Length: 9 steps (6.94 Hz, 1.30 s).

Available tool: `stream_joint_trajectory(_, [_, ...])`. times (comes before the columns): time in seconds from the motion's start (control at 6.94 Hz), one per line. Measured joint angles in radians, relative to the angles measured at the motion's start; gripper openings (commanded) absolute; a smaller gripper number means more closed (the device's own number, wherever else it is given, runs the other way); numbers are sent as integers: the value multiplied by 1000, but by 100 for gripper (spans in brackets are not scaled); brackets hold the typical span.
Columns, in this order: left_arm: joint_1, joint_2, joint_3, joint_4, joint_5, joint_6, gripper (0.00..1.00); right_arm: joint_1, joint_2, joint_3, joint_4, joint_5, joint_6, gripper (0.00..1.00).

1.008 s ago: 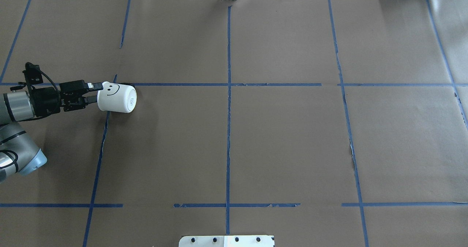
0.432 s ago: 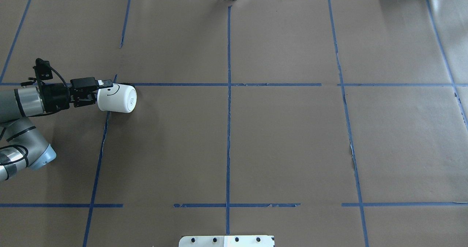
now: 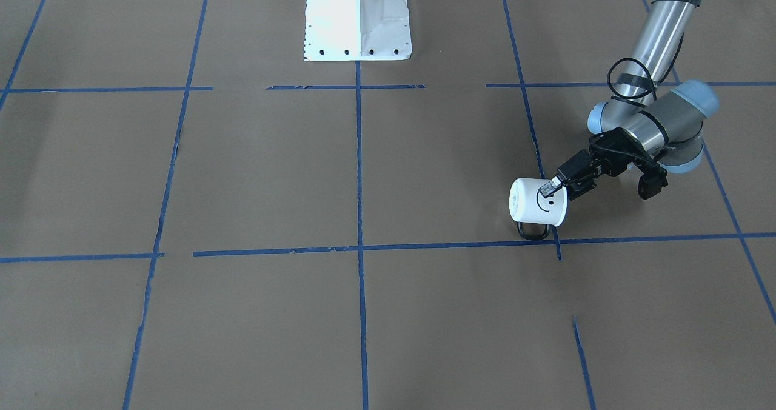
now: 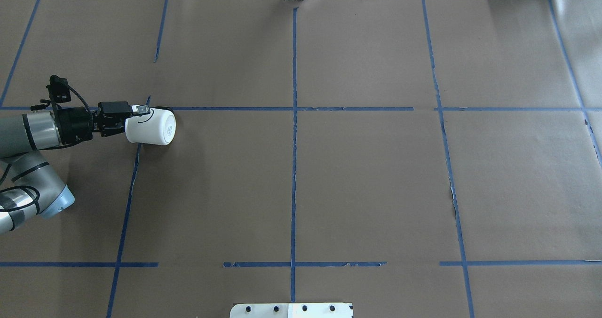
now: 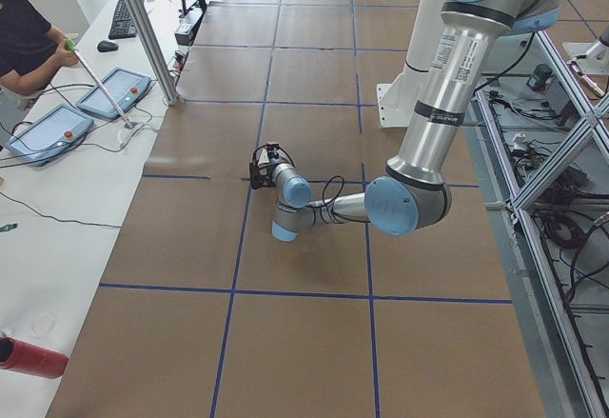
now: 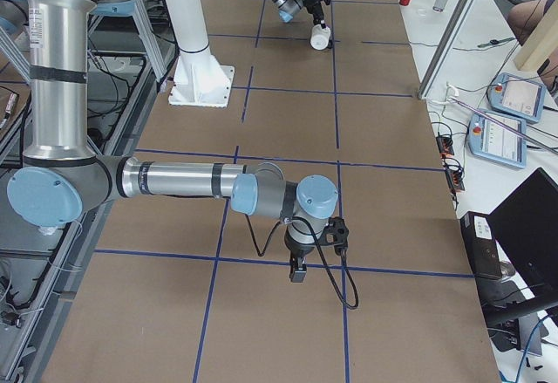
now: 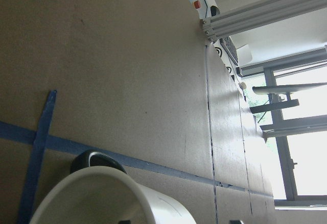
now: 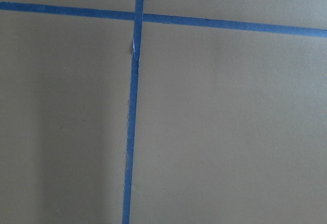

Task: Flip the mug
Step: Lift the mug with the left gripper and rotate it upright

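Your left hand (image 4: 139, 113) has rolled at the wrist and slid in over the last second. One finger now lies along the upper wall of the mug (image 4: 153, 128), which rests on its side at the tabletop's (image 4: 367, 191) left. The fingers stand apart, straddling the rim, so pinching it looks like your next step.

mug (image 3: 538, 201): one
robot arms: two, the left arm (image 4: 28, 130) and the right arm (image 6: 174, 180)
grippers: two, the left gripper (image 4: 137, 114) and the right gripper (image 6: 298, 271)
white base (image 3: 357, 19): one
control pads (image 5: 114, 92): two
keyboard (image 5: 124, 18): one
computer mouse (image 5: 107, 46): one
red canister (image 5: 33, 356): one
person (image 5: 24, 42): one for sure; a cropped sliver at the edge of the right-side view may be a second
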Motion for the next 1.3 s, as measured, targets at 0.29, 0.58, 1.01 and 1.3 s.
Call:
stream_joint_trajectory(0.29, [0, 1, -8, 0, 0, 0, 0, 0, 0, 0, 0, 0, 0, 100])
stream_joint_trajectory(0.58, [-10, 11, -55, -3, 2, -15, 0, 0, 0, 0, 0, 0, 0, 100])
stream_joint_trajectory(1.01, [-19, 25, -206, 96, 18, -81, 0, 0, 0, 0, 0, 0, 0, 100])
stream_joint_trajectory(1.3, [-12, 9, -383, 427, 40, -81, 0, 0, 0, 0, 0, 0, 0, 100])
